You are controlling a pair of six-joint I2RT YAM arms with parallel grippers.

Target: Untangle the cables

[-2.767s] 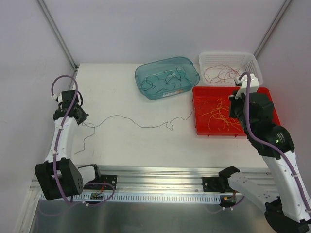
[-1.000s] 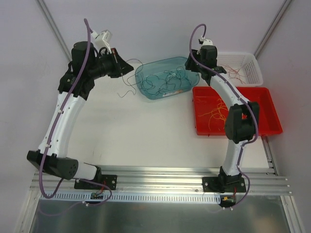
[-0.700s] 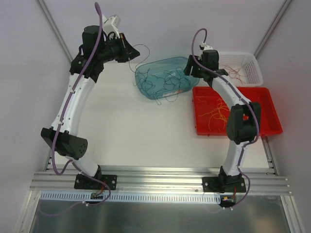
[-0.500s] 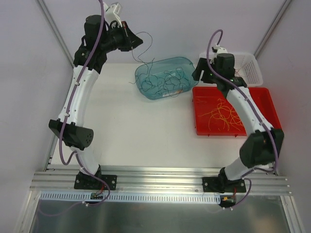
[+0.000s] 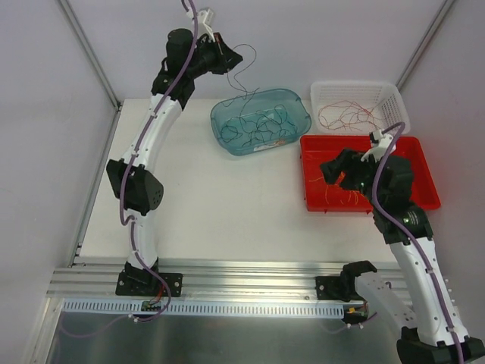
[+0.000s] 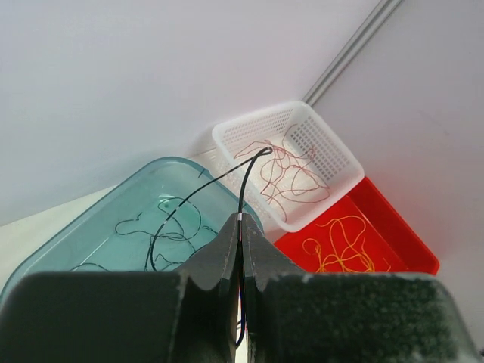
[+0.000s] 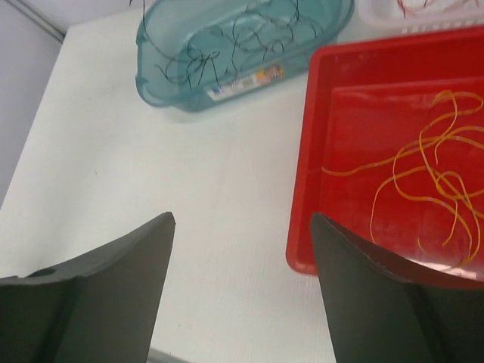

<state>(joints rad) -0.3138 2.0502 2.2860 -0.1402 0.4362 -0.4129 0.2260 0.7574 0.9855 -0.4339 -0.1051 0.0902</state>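
Left arm stretched far and high toward the back wall; left gripper (image 5: 227,56) clenched on one dark cable (image 6: 261,153), fingertips pressed together with the strand pinched between them in the left wrist view; left gripper (image 6: 240,227) well above the desk (image 5: 197,197); from the fingertips the strand rises, bends over, then trails down in loose curls toward the teal tub (image 5: 220,114); its lower end merges with the tangle there, exact end not traceable.

Teal tub at mid-back of the desk; a knot of dark cables (image 5: 261,125) lies inside, loops overlapping.

White basket (image 5: 326,87) at the back right, just beside the tub; red-brown cables (image 5: 348,115) lie curled on its floor.

Red tray (image 5: 424,174) directly in front of the basket, edges near or touching, cannot tell which; yellow-orange cables (image 7: 423,174) sprawl across its floor, several strands crossing one another.

Right arm bent over the tray; right gripper (image 5: 337,168) released, fingers spread wide, nothing between them; hovers over the tray's left part; in the right wrist view the right gripper (image 7: 242,219) frames bare desk and the tray's left rim (image 7: 302,227); teal tub visible beyond (image 7: 151,83).
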